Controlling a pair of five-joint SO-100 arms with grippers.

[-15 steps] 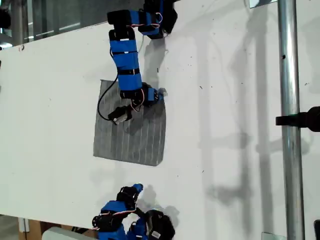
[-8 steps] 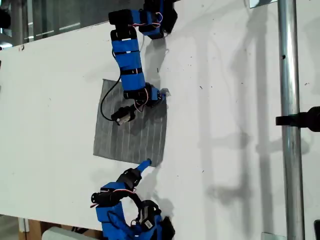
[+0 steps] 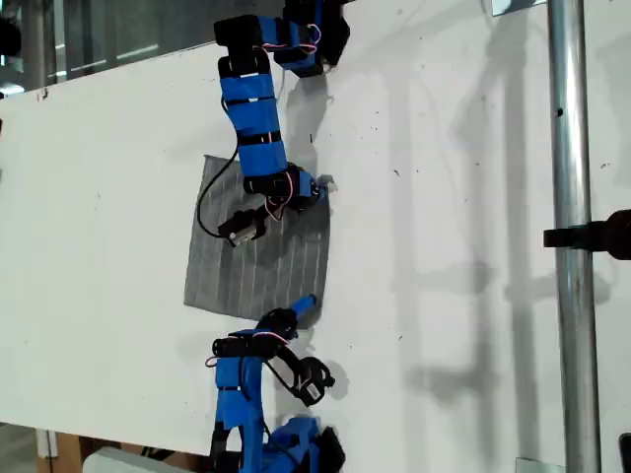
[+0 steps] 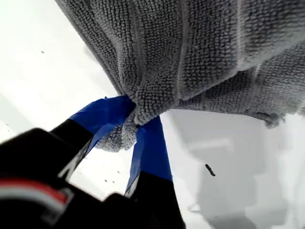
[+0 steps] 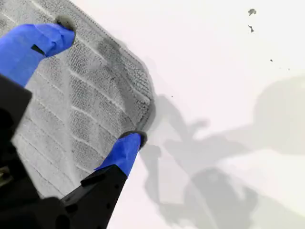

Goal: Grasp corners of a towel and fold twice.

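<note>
White table (image 3: 444, 148), grey striped towel (image 3: 256, 276) lying mostly flat toward the exterior view's left of centre. Metal pole (image 3: 567, 197) runs top to bottom at the exterior view's right with a black clamp (image 3: 592, 236) on it, well apart from the towel. Nothing else is on the table near the cloth.

One arm reaches in from the exterior view's top and lies over the upper part of the towel, covering that stretch. Its black cable (image 3: 202, 202) loops out over the cloth too. The other arm comes in from the bottom edge; its base is cut off by the frame.

My first gripper (image 3: 317, 185) is at the towel's upper corner on the exterior view's right. First wrist view: my first gripper (image 4: 136, 114) is pinched closed on the corner (image 4: 143, 107), the fabric bunched between the blue tips and raised off the table, shadow underneath. The rest of the towel (image 4: 200, 57) hangs out of frame.

My second gripper (image 3: 304, 301) is at the lower corner on the exterior view's right. Second wrist view: my second gripper (image 5: 97, 86) is spread wide, both blue tips down on the towel (image 5: 71, 109), straddling the stretch beside the rounded corner (image 5: 145, 95). One tip is right at the hem. Cloth is flat there, nothing clamped. Can't tell how hard the tips press.

Small dark specks on the table; can't tell what they are.
</note>
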